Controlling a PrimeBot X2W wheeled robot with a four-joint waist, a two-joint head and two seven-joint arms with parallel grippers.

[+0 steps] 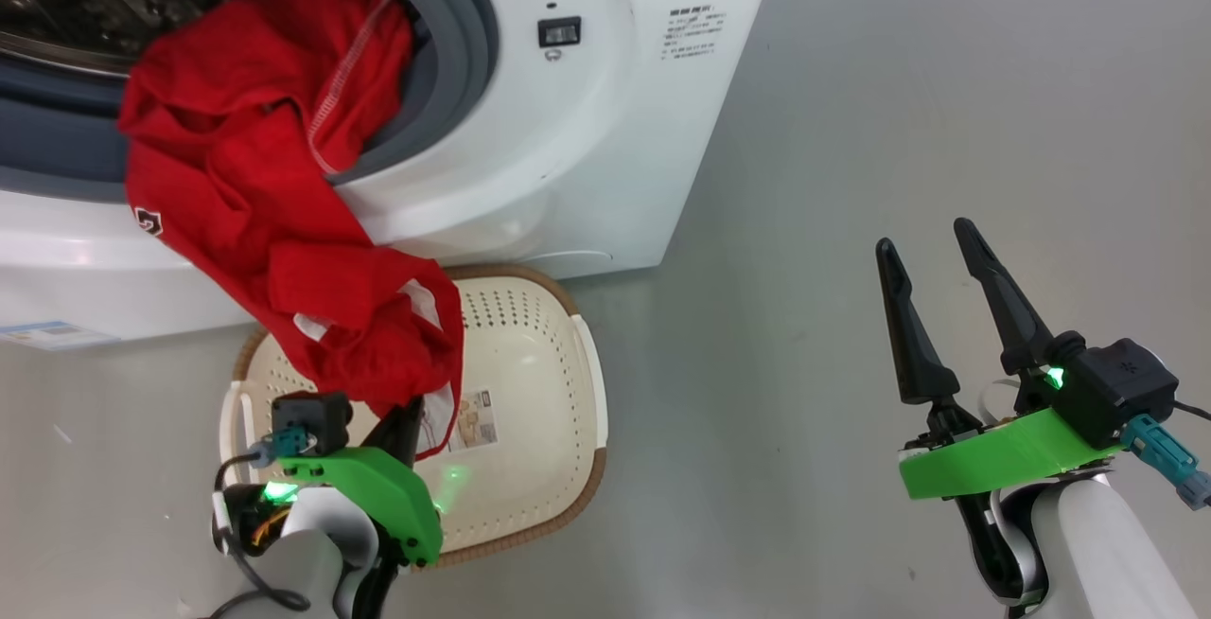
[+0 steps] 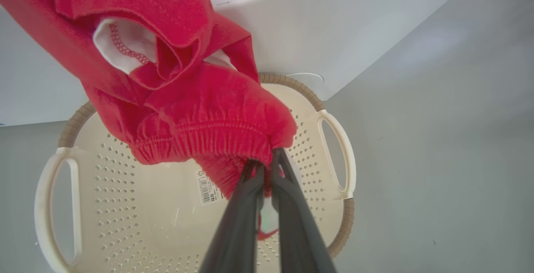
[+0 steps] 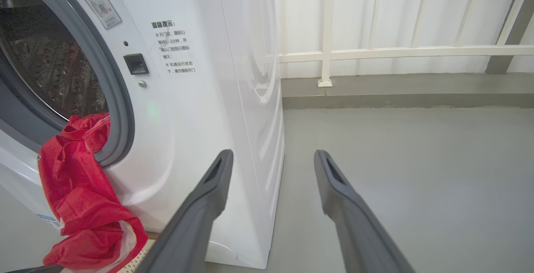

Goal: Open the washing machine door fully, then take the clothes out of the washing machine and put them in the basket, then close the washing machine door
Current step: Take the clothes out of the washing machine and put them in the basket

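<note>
"The clothes, soft bright red fabric garments: what could go wrong?"
"They trail from the big white washing machine behind the cream perforated plastic basket; snagging there could tug them loose."
"And the left gripper?"
"Over the basket, pinched tight on their elastic hem."

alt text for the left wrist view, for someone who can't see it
The left pincer is shut on the gathered hem of red clothes, holding them above a cream basket with holes. The white washing machine stands behind it on a grey floor.
</note>
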